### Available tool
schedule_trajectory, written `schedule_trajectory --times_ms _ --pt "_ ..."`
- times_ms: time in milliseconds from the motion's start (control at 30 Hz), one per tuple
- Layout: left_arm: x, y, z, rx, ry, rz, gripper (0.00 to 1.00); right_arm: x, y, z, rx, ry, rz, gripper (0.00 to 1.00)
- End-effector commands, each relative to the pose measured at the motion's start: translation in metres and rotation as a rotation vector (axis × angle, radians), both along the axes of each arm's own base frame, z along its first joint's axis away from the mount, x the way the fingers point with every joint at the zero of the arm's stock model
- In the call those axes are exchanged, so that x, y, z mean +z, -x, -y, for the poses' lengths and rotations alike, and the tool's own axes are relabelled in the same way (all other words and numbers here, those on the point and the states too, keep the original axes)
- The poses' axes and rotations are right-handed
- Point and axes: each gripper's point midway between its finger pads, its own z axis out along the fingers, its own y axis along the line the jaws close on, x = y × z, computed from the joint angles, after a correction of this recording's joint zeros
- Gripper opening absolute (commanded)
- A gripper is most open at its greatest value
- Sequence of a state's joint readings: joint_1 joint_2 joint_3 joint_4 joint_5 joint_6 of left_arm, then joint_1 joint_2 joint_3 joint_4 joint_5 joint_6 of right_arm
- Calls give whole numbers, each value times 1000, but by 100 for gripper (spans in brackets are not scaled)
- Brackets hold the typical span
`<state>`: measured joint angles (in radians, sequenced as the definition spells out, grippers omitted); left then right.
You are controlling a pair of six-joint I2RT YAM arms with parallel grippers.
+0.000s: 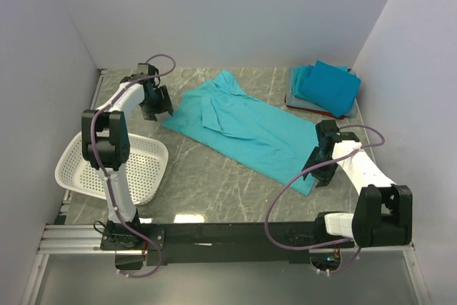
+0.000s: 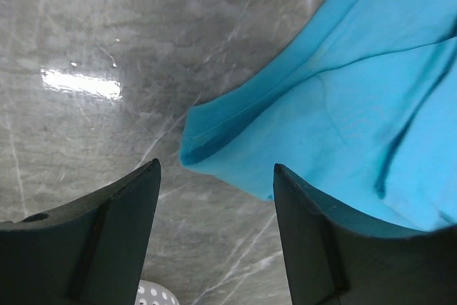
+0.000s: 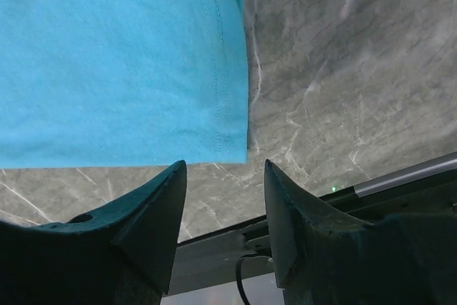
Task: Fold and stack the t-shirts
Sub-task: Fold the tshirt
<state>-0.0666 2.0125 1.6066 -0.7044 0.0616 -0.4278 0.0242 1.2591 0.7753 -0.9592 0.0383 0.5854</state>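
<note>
Jaws of the right arm, apart, poised over the near hem corner of a bright teal soft-cloth short-sleeved t-shirt [image 1: 243,130]. It lies folded in half lengthwise and diagonal on the middle of the grey marbled desk [image 1: 214,183], with creases near its collar. Jaws of the left arm, apart, beside its far-left corner. Far right: folded stack of shirts [image 1: 325,89], teal over pale grey-blue and red.

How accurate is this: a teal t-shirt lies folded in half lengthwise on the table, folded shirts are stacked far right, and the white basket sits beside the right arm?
One slip: the top external view shows the white basket beside the left arm, not the right. The rest stands: a teal t-shirt lies folded in half lengthwise on the table, and folded shirts are stacked far right.
</note>
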Motion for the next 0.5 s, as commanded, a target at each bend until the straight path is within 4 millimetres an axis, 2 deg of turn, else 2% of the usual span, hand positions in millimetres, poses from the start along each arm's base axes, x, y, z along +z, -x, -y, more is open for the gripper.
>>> schedule_trajectory --times_ms 0,467 --pt "-13 11 4 -43 -35 -48 69 -5 7 -5 17 -20 -28 55" --pt "-45 20 6 -44 -53 -107 63 -11 16 -13 24 -35 -47 55"
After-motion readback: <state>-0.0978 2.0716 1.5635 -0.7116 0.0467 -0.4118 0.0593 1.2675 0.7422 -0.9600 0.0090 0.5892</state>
